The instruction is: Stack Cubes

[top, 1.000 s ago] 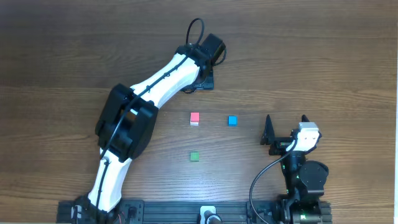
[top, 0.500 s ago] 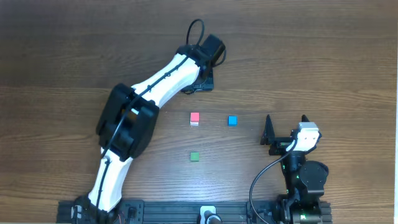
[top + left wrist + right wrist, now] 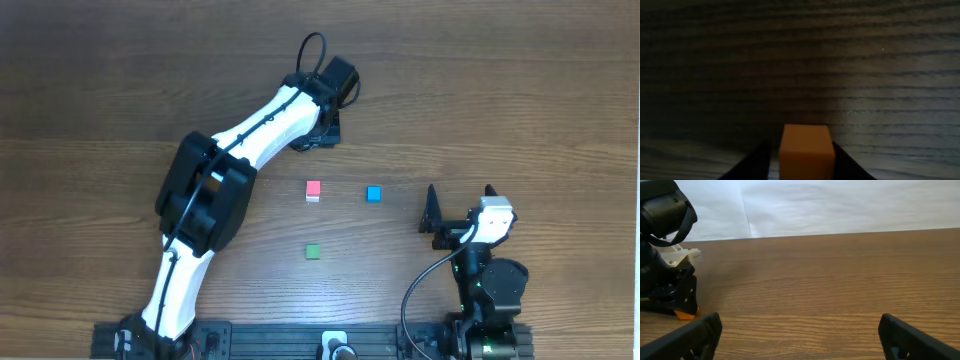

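Observation:
An orange cube [image 3: 806, 150] sits between the fingers of my left gripper [image 3: 801, 159], which is closing on it low over the far middle of the table [image 3: 500, 100]. From the right wrist view the orange cube [image 3: 686, 313] shows under the left gripper [image 3: 675, 302], at or just above the wood. A pink cube [image 3: 313, 189] and a blue cube [image 3: 373, 193] lie side by side mid-table, with a green cube [image 3: 312, 252] nearer the front. My right gripper [image 3: 460, 208] stands open at the right, apart from all the cubes.
The brown wooden table runs wide to the left and right of the cubes. A white wall [image 3: 840, 205] stands behind the table's far edge.
The left gripper has barely moved at the far middle of the table. The right arm and the three loose cubes have not moved.

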Tool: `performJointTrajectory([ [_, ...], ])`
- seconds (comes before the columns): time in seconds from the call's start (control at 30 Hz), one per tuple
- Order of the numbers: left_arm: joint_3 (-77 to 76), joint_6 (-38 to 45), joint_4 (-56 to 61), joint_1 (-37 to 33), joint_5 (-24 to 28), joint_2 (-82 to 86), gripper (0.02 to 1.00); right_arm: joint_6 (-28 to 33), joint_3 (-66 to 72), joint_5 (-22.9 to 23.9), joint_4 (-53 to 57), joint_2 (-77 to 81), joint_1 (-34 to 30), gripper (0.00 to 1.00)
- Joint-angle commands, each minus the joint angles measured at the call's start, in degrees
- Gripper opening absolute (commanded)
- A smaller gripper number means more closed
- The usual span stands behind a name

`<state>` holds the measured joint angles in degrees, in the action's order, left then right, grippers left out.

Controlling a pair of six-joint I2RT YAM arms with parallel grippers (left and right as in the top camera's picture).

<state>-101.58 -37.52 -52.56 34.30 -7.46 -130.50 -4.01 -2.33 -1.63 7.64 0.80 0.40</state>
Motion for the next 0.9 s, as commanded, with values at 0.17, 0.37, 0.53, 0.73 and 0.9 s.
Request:
performJointTrajectory([
  [0.17, -0.42, -0.24, -0.09, -0.39, 0.59, -0.87, 0.275, 0.46, 0.52, -0.46, -0.2, -0.42, -0.42, 0.991],
  [0.37, -0.42, -0.24, -0.09, -0.07, 0.61, -0.74, 0.2, 0.46, 0.52, -0.46, -0.2, -0.42, -0.42, 0.993],
  [0.53, -0.42, -0.48, -0.96, 1.36, 0.5, 2.86, 0.165, 0.46, 0.52, -0.46, -0.2, -0.42, -0.42, 0.993],
  [0.73, -0.42, -2.4, -3.41, 3.17, -1.4, 10.51, 0.156, 0.46, 0.52, -0.46, -0.2, -0.42, -0.42, 0.993],
  [0.9, 2.56, -5.62, -5.77, 5.49, -2.56, 17.53, 0.156, 0.46, 0.52, -0.46, -0.2, -0.42, -0.42, 0.991],
])
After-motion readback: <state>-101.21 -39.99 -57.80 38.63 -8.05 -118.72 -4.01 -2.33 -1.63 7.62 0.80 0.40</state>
